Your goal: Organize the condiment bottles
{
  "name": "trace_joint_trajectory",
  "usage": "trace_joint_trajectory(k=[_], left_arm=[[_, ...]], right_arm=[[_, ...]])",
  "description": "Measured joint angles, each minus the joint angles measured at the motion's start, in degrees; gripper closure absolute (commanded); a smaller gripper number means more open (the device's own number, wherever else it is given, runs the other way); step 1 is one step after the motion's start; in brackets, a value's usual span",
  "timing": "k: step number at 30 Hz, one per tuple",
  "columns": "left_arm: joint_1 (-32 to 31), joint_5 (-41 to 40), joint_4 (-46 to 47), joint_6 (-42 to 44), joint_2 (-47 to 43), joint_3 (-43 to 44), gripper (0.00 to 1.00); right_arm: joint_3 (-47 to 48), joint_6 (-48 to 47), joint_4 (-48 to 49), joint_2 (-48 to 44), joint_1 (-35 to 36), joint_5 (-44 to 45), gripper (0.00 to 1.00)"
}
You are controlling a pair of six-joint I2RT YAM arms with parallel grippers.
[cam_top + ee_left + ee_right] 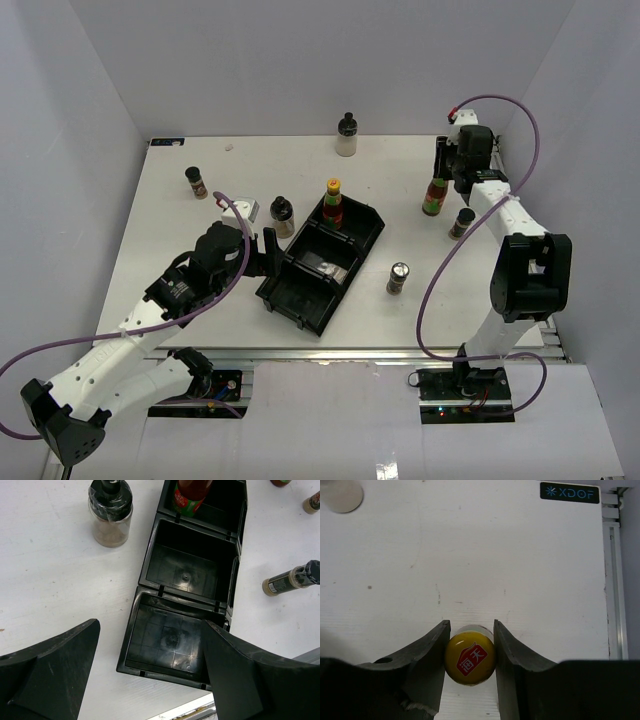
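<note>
White tabletop (260,160) filled the scene. At upper right of the top view, the right gripper (470,632) was clamped on the yellow cap (470,661) of an upright red bottle (434,197), long axis vertical. The tray (300,300) lay to its lower left, two compartments bare. The left gripper (150,630) hovered wide open and empty over the tray's near end.

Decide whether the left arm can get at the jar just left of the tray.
Probably yes: the left hand is open at the tray's near end, and nothing stands between it and the jar.
</note>
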Motion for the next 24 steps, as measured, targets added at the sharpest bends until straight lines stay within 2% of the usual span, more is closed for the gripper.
trace_joint_trajectory(k=[12,24], left_arm=[[0.0,-0.4,-0.1,-0.2,0.0,-0.6,0.07],[0.0,-1.1,-0.1,-0.6,0.0,-0.6,0.07]], right_arm=[[0.0,-0.9,-3.2,-7.4,7.1,-2.1,0.92],[-2.3,2.3,-1.3,-17.5,12.7,-11.2,0.92]])
